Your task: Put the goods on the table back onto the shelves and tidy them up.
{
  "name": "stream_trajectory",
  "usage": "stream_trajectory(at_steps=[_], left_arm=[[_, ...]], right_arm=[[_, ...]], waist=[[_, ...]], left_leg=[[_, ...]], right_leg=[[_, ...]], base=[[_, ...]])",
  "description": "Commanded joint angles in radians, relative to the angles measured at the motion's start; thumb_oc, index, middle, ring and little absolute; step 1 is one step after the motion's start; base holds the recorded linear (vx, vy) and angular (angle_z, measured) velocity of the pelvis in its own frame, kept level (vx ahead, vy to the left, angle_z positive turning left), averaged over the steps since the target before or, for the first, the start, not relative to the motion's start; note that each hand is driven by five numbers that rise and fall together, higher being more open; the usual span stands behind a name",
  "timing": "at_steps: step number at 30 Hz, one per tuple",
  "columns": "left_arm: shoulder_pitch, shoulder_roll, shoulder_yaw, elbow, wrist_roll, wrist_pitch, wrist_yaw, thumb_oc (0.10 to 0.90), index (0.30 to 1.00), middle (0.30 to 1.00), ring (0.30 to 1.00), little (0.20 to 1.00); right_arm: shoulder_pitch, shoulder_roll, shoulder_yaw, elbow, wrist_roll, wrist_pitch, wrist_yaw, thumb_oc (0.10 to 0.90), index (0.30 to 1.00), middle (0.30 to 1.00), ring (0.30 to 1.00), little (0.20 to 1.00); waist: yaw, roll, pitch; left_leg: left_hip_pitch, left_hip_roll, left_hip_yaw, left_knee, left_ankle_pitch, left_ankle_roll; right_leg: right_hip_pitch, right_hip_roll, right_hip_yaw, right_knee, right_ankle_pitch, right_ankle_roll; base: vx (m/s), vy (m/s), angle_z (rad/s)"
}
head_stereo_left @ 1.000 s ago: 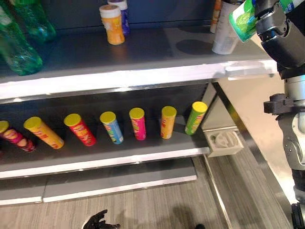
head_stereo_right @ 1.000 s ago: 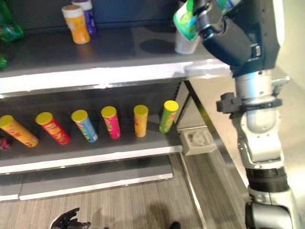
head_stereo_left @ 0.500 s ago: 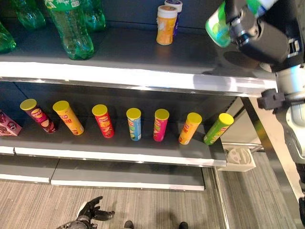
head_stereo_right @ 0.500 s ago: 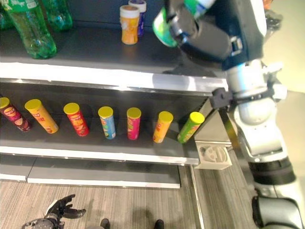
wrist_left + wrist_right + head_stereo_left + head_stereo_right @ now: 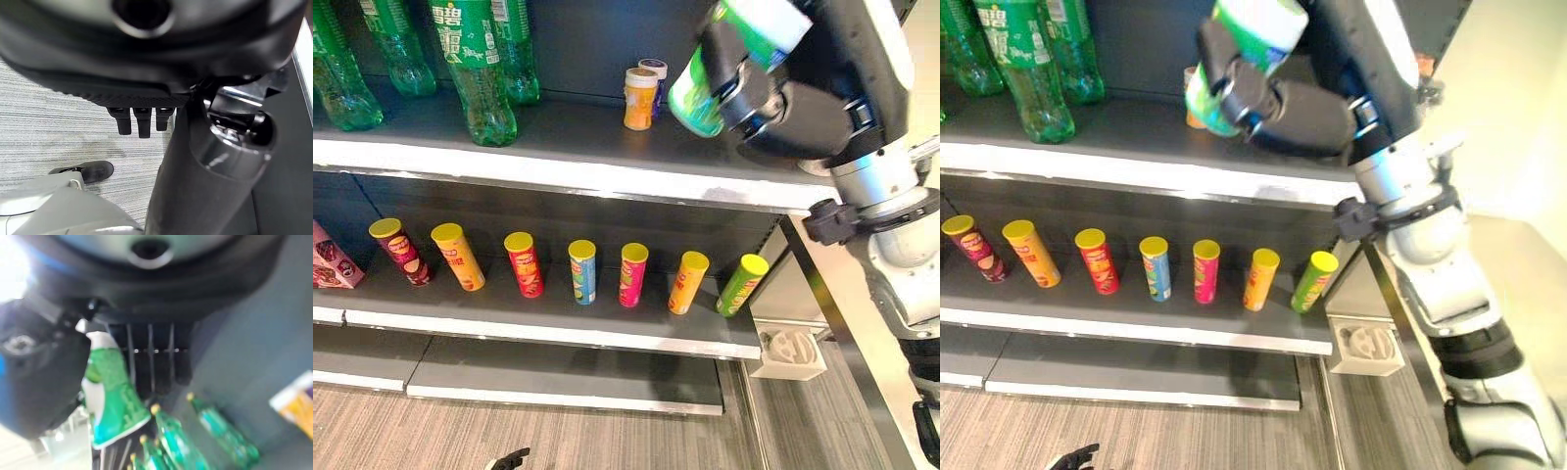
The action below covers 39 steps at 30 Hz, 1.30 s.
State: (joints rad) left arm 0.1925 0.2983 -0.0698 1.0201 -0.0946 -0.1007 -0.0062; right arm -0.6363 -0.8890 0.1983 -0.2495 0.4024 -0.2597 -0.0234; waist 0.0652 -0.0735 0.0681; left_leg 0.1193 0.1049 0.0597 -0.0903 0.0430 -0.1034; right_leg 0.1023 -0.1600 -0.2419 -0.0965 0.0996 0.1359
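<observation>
1. Your right hand (image 5: 773, 93) is curled round a green-and-white snack can (image 5: 724, 59), tilted above the upper shelf (image 5: 607, 162) so it can go down beside the orange tub (image 5: 639, 98).
2. Your left hand (image 5: 509, 458) hangs low over the floor, fingers relaxed and empty.
3. Since a second ago, the can has travelled left along the shelf; the camera has shifted too.

Green bottles (image 5: 473, 73) stand grouped, upper left. Right of them, an orange tub (image 5: 639, 99) sits just in front of a purple-lidded tub (image 5: 654, 70). Below: seven yellow-lidded tube cans (image 5: 581, 272) in a spaced row, with a pink packet (image 5: 328, 262) at its left end. A white moulded holder (image 5: 789, 349) sits at the lower shelf's right-hand end.
</observation>
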Motion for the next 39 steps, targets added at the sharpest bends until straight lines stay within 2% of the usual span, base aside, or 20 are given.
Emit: stream_trajectory(at_steps=[1,6,14,21,29,39], left_arm=[[-0.057,0.029,-0.036,0.021,0.029,-0.018,0.01,0.8,0.9,0.9,0.9,0.9],[-0.056,0.029,-0.04,0.017,0.031,-0.016,0.014,0.8,0.9,0.9,0.9,0.9],[-0.054,0.032,-0.044,0.014,0.029,-0.015,0.021,0.8,0.9,0.9,0.9,0.9],[-0.045,0.034,-0.047,0.017,0.028,-0.013,0.021,0.8,0.9,0.9,0.9,0.9],[-0.046,0.047,-0.05,0.011,0.025,-0.016,0.022,0.8,0.9,0.9,0.9,0.9],[-0.042,0.056,-0.053,0.008,0.019,-0.017,0.021,0.8,0.9,0.9,0.9,0.9]], right_arm=[[-0.088,-0.003,-0.025,0.002,0.012,-0.02,-0.025,0.4,0.3,0.3,0.3,0.3],[-0.093,0.043,0.039,0.07,-0.022,0.01,-0.021,0.4,0.3,0.3,0.3,0.3],[-0.087,0.077,0.049,0.115,-0.106,0.033,-0.047,0.4,0.3,0.3,0.3,0.3],[-0.091,0.038,0.046,0.158,-0.17,0.048,-0.069,0.4,0.3,0.3,0.3,0.3],[-0.151,-0.057,0.067,0.218,-0.263,0.059,-0.1,0.4,0.3,0.3,0.3,0.3],[-0.205,-0.087,0.096,0.308,-0.294,0.073,-0.126,0.4,0.3,0.3,0.3,0.3]], waist=[[0.023,0.003,-0.001],[0.038,0.005,0.007],[0.057,0.002,0.016],[0.078,-0.012,0.026],[0.086,-0.033,0.031],[0.091,-0.043,0.033]], left_leg=[[0.006,-0.026,-0.001,0.003,-0.11,0.032],[-0.001,-0.037,-0.004,0.003,-0.108,0.037],[-0.019,-0.046,-0.027,0.003,-0.103,0.042],[-0.04,-0.049,-0.05,0.003,-0.099,0.043],[-0.054,-0.052,-0.066,0.003,-0.098,0.042],[-0.058,-0.055,-0.074,0.003,-0.098,0.043]], right_leg=[[0.015,-0.061,-0.029,0.015,-0.069,0.059],[0.011,-0.077,-0.044,0.017,-0.057,0.063],[0.01,-0.09,-0.072,0.019,-0.051,0.065],[0.005,-0.093,-0.094,0.019,-0.051,0.067],[0.003,-0.094,-0.109,0.018,-0.051,0.069],[0.001,-0.092,-0.114,0.016,-0.05,0.07]], base=[[0.0,0.0,0.0],[0.0,0.009,-0.02],[0.0,0.008,0.11],[0.01,0.004,0.1],[0.01,0.001,0.09],[0.0,0.002,0.01]])
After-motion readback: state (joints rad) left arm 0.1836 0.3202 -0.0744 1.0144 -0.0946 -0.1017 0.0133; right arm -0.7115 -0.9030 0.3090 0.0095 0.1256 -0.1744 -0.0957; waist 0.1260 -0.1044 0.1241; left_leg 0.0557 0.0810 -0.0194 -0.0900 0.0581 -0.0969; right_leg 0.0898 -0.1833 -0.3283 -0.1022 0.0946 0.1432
